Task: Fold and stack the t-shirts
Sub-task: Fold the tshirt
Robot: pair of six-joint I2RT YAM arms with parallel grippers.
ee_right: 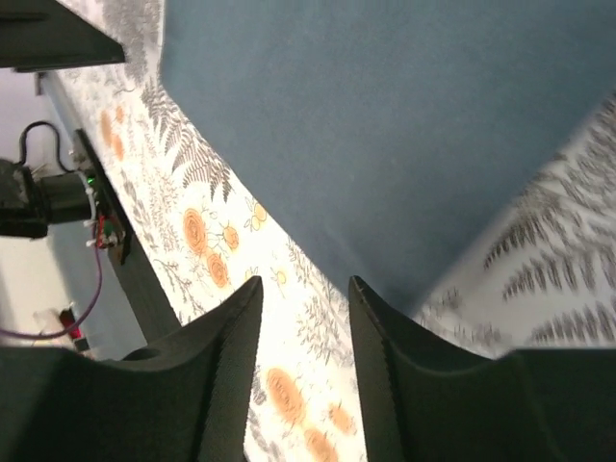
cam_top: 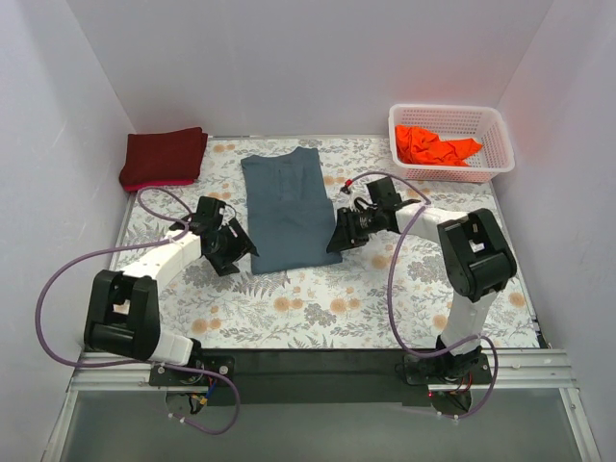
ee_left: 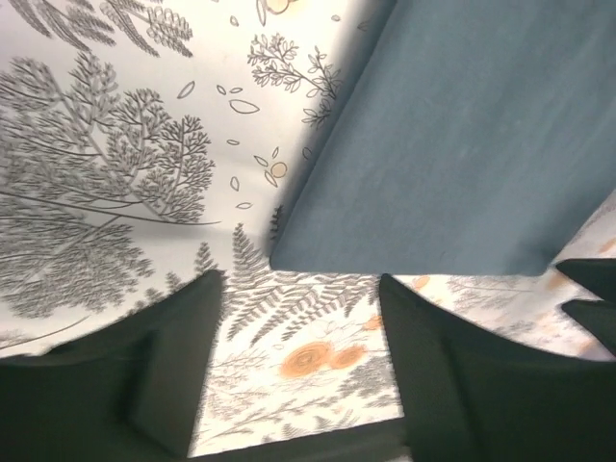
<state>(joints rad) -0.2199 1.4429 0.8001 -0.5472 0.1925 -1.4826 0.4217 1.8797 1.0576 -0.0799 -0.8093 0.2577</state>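
The blue-grey shirt [cam_top: 287,207] lies flat, folded into a long smooth strip, mid-worktop toward the far edge; its near-left corner sits just ahead of the left gripper [ee_left: 298,298]; its near-right corner lies just beside the right gripper [ee_right: 304,289]; both pairs of fingers are spread, empty.

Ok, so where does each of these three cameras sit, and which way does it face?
Top external: high behind the bases, looking down on the table; the left arm and right arm flank the blue-grey t-shirt.
Left wrist: on the left arm, looking down past the left fingers, open, at the shirt's near-left corner.
Right wrist: on the right arm, looking past the right fingers, open, at the shirt's near-right corner.
Shared: all three show the blue-grey t-shirt on the floral table.
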